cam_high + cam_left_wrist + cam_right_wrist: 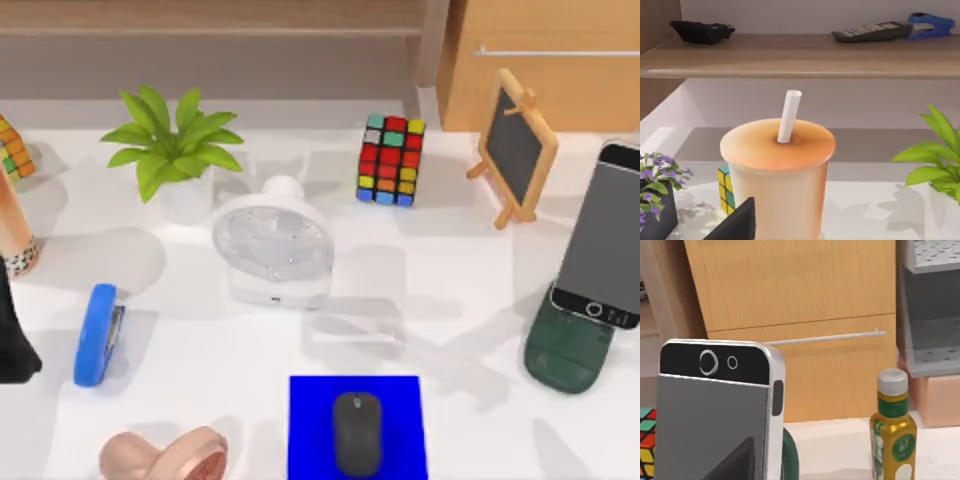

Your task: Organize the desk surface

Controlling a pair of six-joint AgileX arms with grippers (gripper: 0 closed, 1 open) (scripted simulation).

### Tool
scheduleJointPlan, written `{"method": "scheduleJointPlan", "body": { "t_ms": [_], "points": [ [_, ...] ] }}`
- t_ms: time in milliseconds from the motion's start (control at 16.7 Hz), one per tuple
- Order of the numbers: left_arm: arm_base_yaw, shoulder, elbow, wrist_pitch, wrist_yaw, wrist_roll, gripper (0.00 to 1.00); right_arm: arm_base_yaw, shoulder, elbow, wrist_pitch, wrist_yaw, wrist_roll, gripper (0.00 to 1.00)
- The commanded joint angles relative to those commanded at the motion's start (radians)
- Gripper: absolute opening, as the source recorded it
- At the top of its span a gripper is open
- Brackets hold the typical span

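**Desk inventory, top view unless noted**

- Desk surface [450, 300]: broad white tabletop, filled most of frame; all items below stood on it.
- Green leafy plant in white pot [175, 150]: upper left.
- Round white desk fan [270, 250]: centre, just below-right of plant.
- Multicolour puzzle cube [391, 160]: upper centre.
- 2nd multicolour cube [12, 148]: left edge, partly cut off.
- Small chalkboard on wooden easel [515, 145]: upper right, in front of tan wooden cabinet [540, 60].
- Silver-and-black smartphone [605, 235]: right edge, propped in dark green stand [565, 355].
- Blue stapler [97, 335]: lower left.
- Pink round fan [170, 455]: bottom left, cut by frame edge.
- Bright blue square mat [310, 420]: bottom centre, w/ dark grey mouse [357, 432] lying on it.
- Orange-tan lidded cup w/ white straw [777, 170]: left wrist view, upright, close in front of left gripper [737, 225]; purple-flowered plant in dark pot [655, 195] nearby. Open or closed: could not tell.
- Right gripper [735, 465]: right wrist view, close to smartphone's front; open or closed: could not tell. Green-yellow bottle w/ grey cap [892, 435] stood beside the phone, apart from it.
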Motion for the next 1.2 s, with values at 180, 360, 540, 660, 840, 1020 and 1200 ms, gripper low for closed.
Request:
{"method": "scheduleJointPlan", "body": {
  "t_ms": [180, 360, 540, 660, 840, 1020, 1200],
  "points": [
    [0.000, 0.000, 0.000, 0.000, 0.000, 0.000, 1.00, -0.108, -0.104, -0.097, 0.032, -0.076, -0.106, 1.00],
    [0.000, 0.000, 0.000, 0.000, 0.000, 0.000, 1.00, -0.129, -0.125, -0.116, 0.040, -0.089, -0.127, 1.00],
    [0.000, 0.000, 0.000, 0.000, 0.000, 0.000, 1.00, -0.129, -0.125, -0.116, 0.040, -0.089, -0.127, 1.00],
    [0.004, 0.012, -0.002, 0.010, -0.006, 0.002, 1.00, -0.129, -0.125, -0.116, 0.040, -0.089, -0.127, 1.00],
    [0.031, 0.108, -0.013, 0.097, -0.030, 0.017, 1.00, -0.129, -0.125, -0.116, 0.040, -0.089, -0.127, 1.00],
    [0.065, 0.297, -0.024, 0.264, -0.034, 0.031, 1.00, -0.129, -0.125, -0.116, 0.040, -0.089, -0.127, 1.00],
    [0.093, 0.574, -0.019, 0.473, -0.001, 0.037, 1.00, -0.129, -0.125, -0.116, 0.040, -0.089, -0.127, 1.00]
  ]
}}
